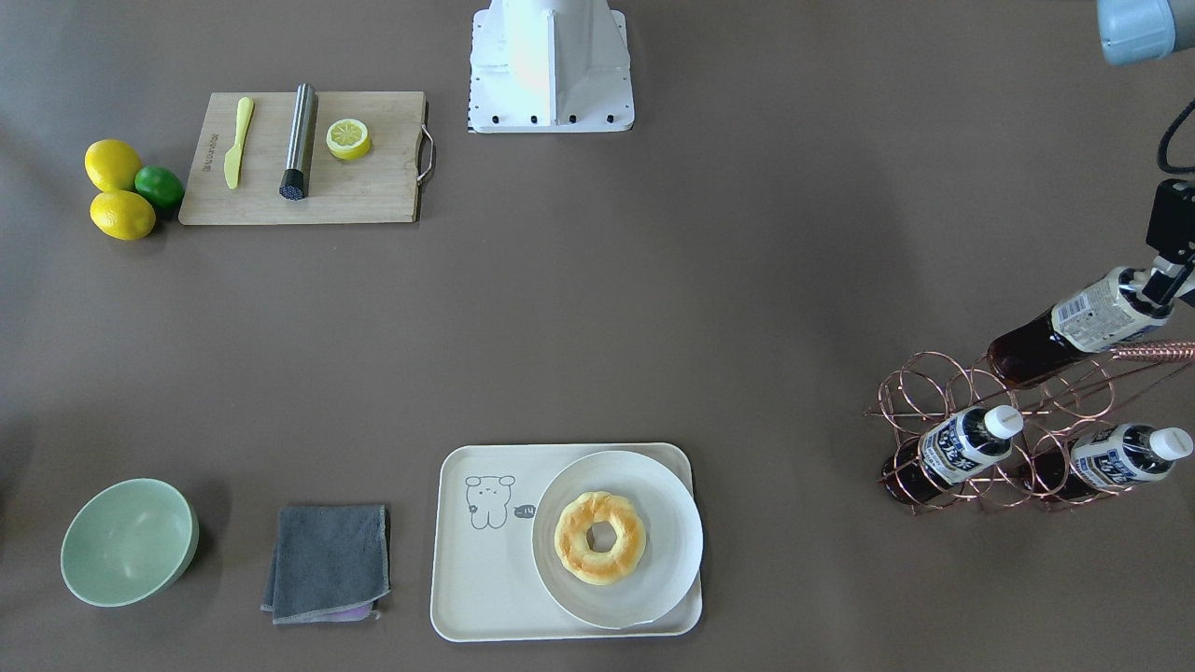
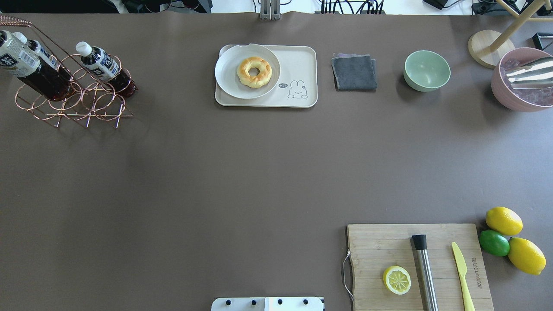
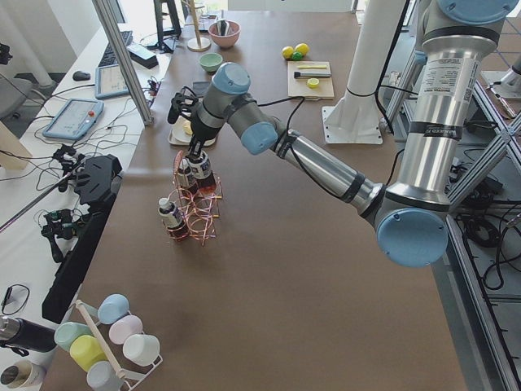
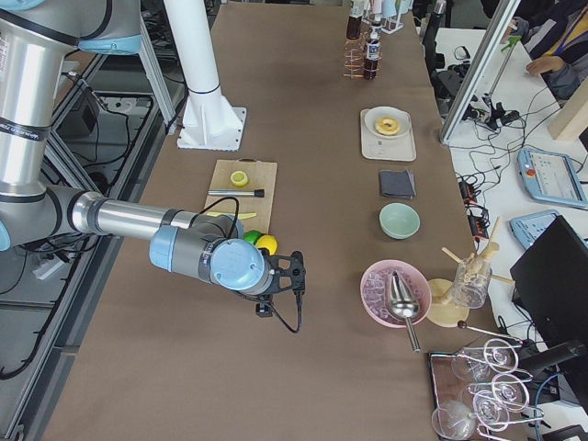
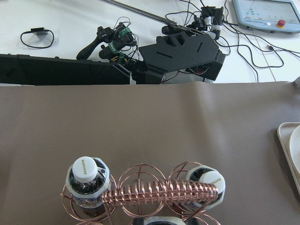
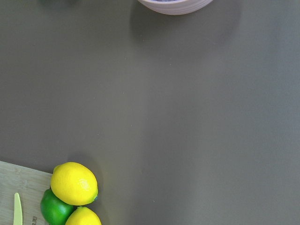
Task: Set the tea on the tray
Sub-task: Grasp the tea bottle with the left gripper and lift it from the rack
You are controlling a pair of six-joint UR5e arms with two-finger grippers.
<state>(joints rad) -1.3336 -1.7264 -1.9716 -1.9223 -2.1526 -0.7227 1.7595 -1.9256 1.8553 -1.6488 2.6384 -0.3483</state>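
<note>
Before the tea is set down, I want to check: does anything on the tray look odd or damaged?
Yes. The plate with the doughnut overhangs the tray rim on one side, and its edge shows a small notch, perhaps a chip.

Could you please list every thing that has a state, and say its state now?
Left gripper, shut on the tea's top.
Tea, tilted, held over the rack.
Two other bottles, capped, standing in the rack.
Tray, holds a plate with a doughnut, no tea.
Green bowl, upright, empty.
Cloth, folded.
Right gripper, open or shut cannot be told.
</note>
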